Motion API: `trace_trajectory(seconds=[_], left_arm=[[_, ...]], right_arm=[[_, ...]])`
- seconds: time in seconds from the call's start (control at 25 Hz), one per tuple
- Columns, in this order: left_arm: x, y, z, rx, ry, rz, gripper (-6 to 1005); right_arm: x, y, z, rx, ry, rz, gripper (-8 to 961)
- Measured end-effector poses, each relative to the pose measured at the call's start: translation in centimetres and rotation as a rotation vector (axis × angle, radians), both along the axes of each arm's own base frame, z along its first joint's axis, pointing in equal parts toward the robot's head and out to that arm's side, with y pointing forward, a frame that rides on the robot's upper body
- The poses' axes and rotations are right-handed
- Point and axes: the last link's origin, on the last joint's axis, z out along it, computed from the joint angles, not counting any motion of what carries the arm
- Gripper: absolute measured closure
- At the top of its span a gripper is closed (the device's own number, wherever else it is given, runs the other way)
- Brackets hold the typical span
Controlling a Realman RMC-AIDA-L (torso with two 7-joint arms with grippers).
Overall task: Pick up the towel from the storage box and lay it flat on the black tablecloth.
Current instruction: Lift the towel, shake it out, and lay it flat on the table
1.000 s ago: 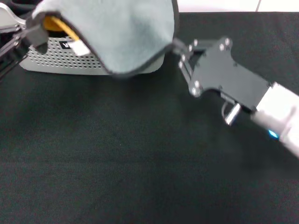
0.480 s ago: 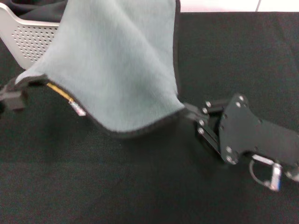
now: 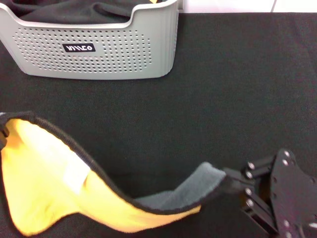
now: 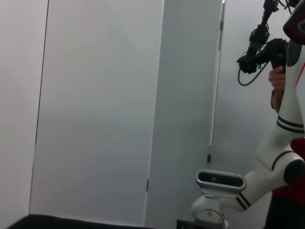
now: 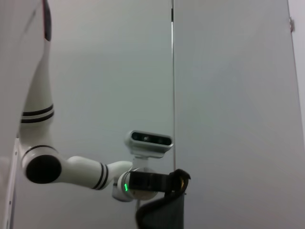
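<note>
The towel (image 3: 54, 198) hangs in a sag between my two grippers, low over the black tablecloth (image 3: 228, 94) at the near side. Its orange-yellow face with the white tag (image 3: 77, 174) shows, and the grey-teal face curls up at the right corner. My right gripper (image 3: 231, 180) is shut on that right corner. My left gripper (image 3: 2, 135) shows only as a sliver at the left edge, at the towel's left corner. The right wrist view shows it (image 5: 180, 180) pinching the towel's edge (image 5: 162, 212). The storage box (image 3: 99, 49) stands at the far left, apart from the towel.
A dark charcoal cloth (image 3: 74, 10) lies inside the storage box. The tablecloth's far edge meets a white floor strip (image 3: 233, 5). In the left wrist view a person (image 4: 281, 81) holds a camera rig behind my right arm (image 4: 267, 176).
Both grippers have carried the towel from over the box toward me. The towel has turned its orange-yellow face up, and the box front now shows in full.
</note>
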Motion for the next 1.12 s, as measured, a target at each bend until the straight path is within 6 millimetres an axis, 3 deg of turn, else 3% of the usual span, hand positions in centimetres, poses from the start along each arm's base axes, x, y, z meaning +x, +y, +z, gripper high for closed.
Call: trace_trajectory(seconds=[0.64, 1.12], left_arm=[[0.1, -1.2, -0.1, -0.185, 0.078, 0.044, 967], [1.2, -0.8, 0.7, -0.23, 0.088, 0.01, 968]], right_arm=[[2.7, -2.0, 4.6, -0.273, 0.036, -0.056, 929], [2.0, -1.7, 6.7, -0.52, 0.049, -0.039, 924]])
